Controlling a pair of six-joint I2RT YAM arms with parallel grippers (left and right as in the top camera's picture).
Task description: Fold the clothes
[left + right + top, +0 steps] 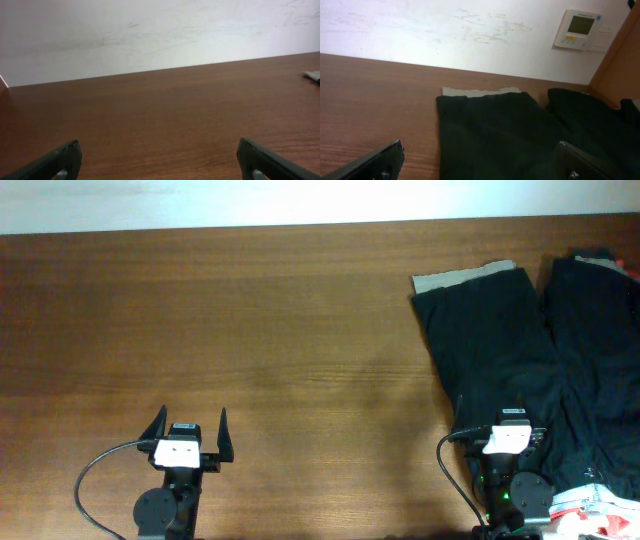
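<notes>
On the left, the left end effector (190,423) sits raised near the front edge of the table (250,330). Its two fingers are spread wide and nothing is between them. Its own camera shows only bare wood ahead, with just a sliver of cloth at the far right of that view. It is well apart from the clothing.

Across the middle there is nothing but tabletop.

The black shorts (500,340) lie on the right part of the table, spread open and flat. The two wide legs lie side by side and point toward the far edge. The right leg runs out of the overhead picture, so its full outline cannot be seen. A pale strip (465,279) shows just past the far hem of the left leg; whether it is part of the shorts or something under them cannot be told. No fold or doubled layer is visible anywhere on the fabric.

The right end effector (479,150) is at the near end of the shorts, over the left leg. Its fingers are set wide, with black cloth lying between and beyond them, and it grips nothing. Whether the fingertips touch the fabric is not clear. At the front right corner, just beside this arm's base, lies a small red-and-white item (592,505).

By my judgement the task has barely begun: the shorts are laid out and neither arm has hold of them. All the folding remains, probably starting with laying one leg over the other.
</notes>
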